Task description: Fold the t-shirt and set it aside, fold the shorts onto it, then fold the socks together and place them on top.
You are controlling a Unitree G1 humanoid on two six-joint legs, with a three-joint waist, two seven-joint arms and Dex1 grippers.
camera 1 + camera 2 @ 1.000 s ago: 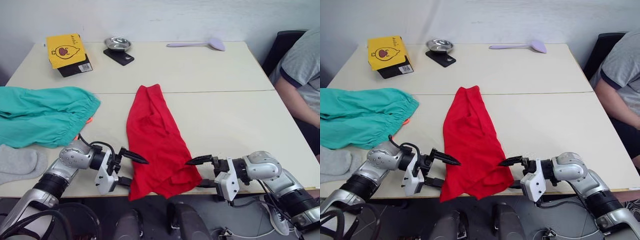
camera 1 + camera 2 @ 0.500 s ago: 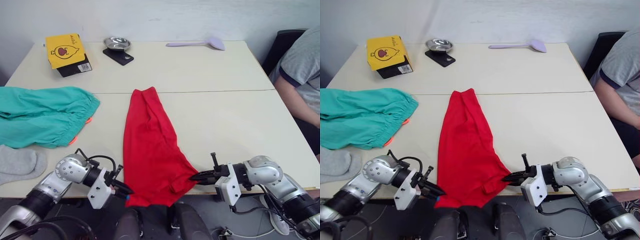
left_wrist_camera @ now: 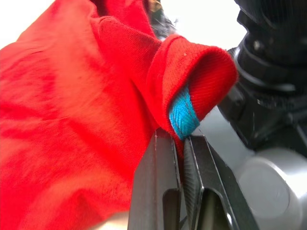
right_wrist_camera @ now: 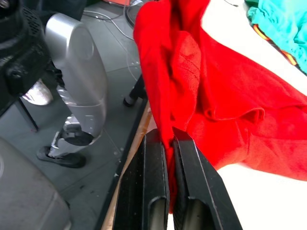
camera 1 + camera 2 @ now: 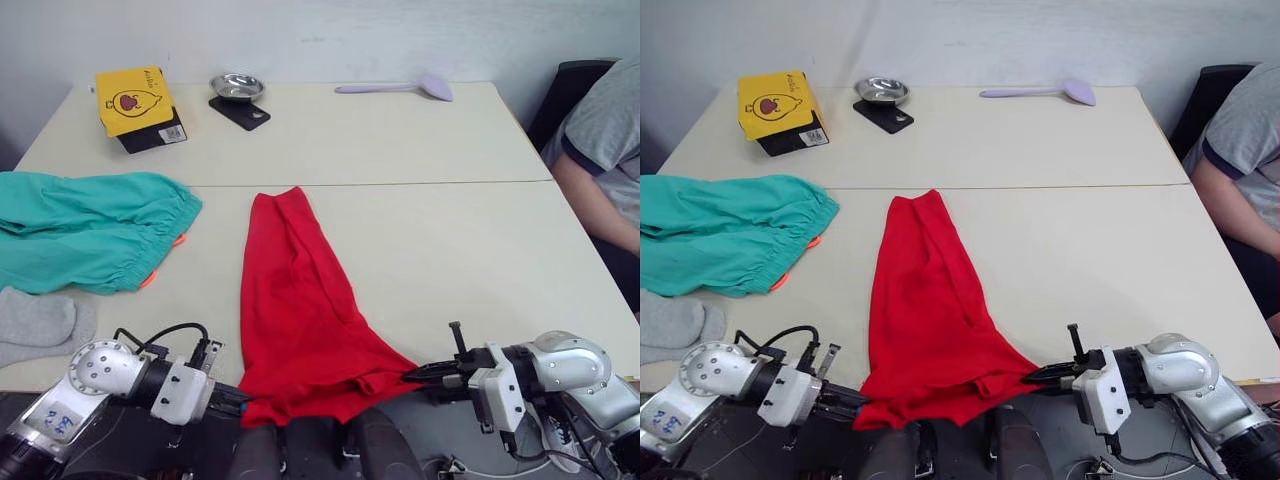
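Red cloth: the t-shirt (image 5: 295, 300), one item, lying lengthwise down the middle of the desk (image 5: 450, 230), narrow end toward the centre seam, wide end drawn to and slightly over the near edge. Left gripper (image 5: 228, 402): jaws closed on the shirt's near left corner; the left wrist view shows them clamped on a rolled red hem with the blue strip (image 3: 183, 114) just above the tips. Right gripper (image 5: 420, 372): jaws closed on the near right corner, a fold of red cloth pinched between them in the right wrist view. Teal-green shorts (image 5: 85, 230): at the left edge, spread, well apart from the shirt, orange drawstring (image 5: 150, 278) showing at the waistband. Light grey socks (image 5: 40, 325): near left corner, just below the shorts. Other items, far side: yellow box (image 5: 133, 100) at the far left corner, small metal bowl (image 5: 237, 87) on a dark pad, lilac spoon (image 5: 400, 88); a person in a grey sleeve (image 5: 600, 140) sits past the right edge. Step in hand, by judgement: first fold of the shirt, task at its start. Handling note: lift both corners level and together, keep the hem taut between the grippers, carry it toward the far end so edges meet squarely; uneven travel would skew the fold, and the thin pinch could slip.
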